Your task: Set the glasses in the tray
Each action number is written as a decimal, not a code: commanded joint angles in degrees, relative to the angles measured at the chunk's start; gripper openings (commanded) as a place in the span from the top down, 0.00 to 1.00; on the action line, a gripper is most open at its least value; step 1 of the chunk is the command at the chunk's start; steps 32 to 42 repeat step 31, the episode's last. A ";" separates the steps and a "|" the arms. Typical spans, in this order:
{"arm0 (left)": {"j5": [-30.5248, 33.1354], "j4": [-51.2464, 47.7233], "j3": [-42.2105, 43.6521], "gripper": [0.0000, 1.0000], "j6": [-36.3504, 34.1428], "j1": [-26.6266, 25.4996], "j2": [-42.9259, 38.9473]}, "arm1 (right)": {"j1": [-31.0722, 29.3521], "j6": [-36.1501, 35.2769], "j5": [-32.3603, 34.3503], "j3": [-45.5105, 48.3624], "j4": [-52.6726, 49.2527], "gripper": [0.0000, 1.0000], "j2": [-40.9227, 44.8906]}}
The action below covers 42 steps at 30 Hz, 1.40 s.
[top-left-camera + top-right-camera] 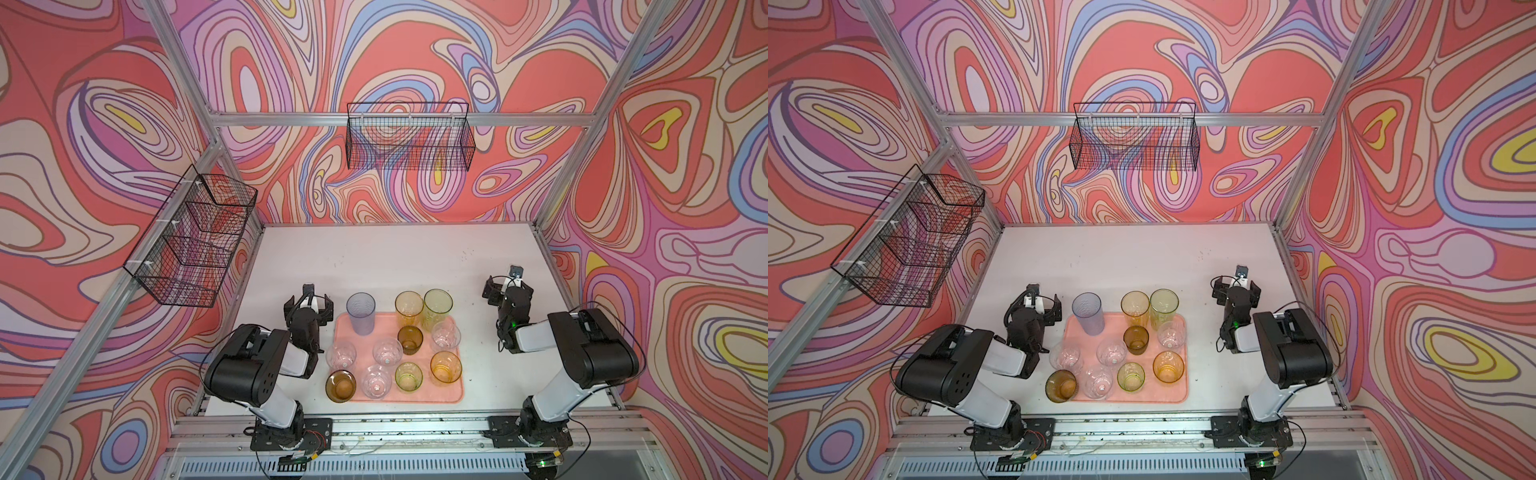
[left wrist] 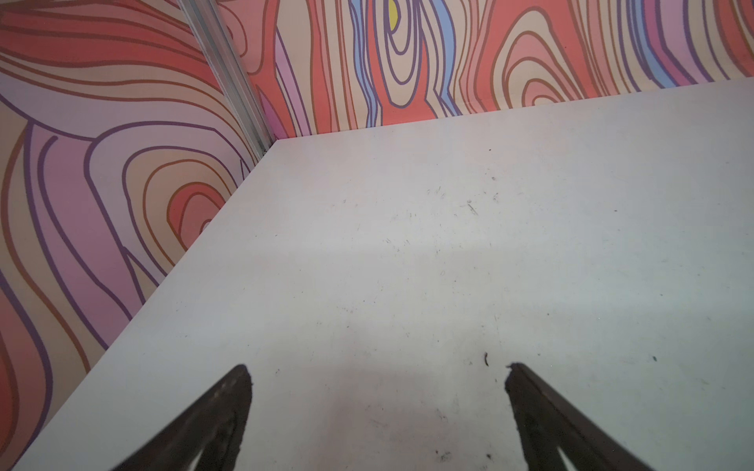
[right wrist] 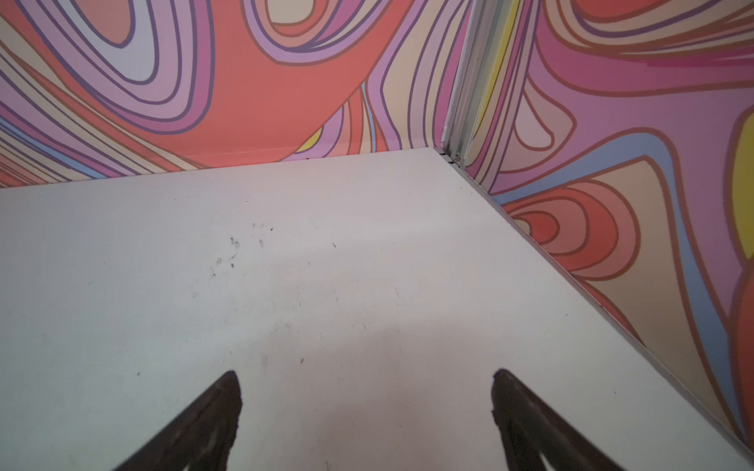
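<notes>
The left gripper [image 1: 309, 306] is being held wide open with nothing being gripped, just beside the far left corner of the tray [image 1: 451, 391]. In the left wrist view its fingertips [image 2: 234, 395] are being shown well apart over bare, scuffed white counter [image 2: 449, 265]. The right gripper [image 1: 508, 286] is likewise being held fully open and empty, well apart from the tray on its right side; only bare counter is being seen between its fingertips [image 3: 224, 401] in the right wrist view. Between the two arms, the salmon-pink tray is being carried by the counter near its front edge. The glasses [image 1: 387, 351] are being held upright on it: a tall pale blue glass [image 1: 360, 311] at the far left, two tall yellow glasses [image 1: 409, 309] side by side at the far edge, and shorter clear, brown, green and orange ones in front. A brown-amber glass [image 1: 340, 385] is being shown at the near left corner; whether it is fully inside the rim cannot be told.
</notes>
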<state>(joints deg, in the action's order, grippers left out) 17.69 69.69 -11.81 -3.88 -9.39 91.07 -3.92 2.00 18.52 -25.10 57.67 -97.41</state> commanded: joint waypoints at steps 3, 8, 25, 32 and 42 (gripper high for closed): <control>0.78 -0.73 -2.17 0.00 0.29 0.73 -0.88 | 1.10 0.23 -4.18 -0.93 -1.29 0.02 -1.08; 1.04 -1.10 -2.43 0.00 0.30 0.86 -0.79 | 1.03 -0.11 -3.47 -0.62 0.18 0.02 -1.35; 0.81 -3.22 -3.58 0.00 0.64 1.11 -0.72 | 1.10 -0.06 -3.53 -0.63 0.16 0.02 -1.38; -3.34 -6.86 -4.64 0.00 2.81 3.85 -1.85 | 1.11 -0.06 -3.55 -0.69 0.25 0.02 -1.39; -3.34 -6.86 -4.64 0.00 2.81 3.85 -1.85 | 1.11 -0.06 -3.55 -0.69 0.25 0.02 -1.39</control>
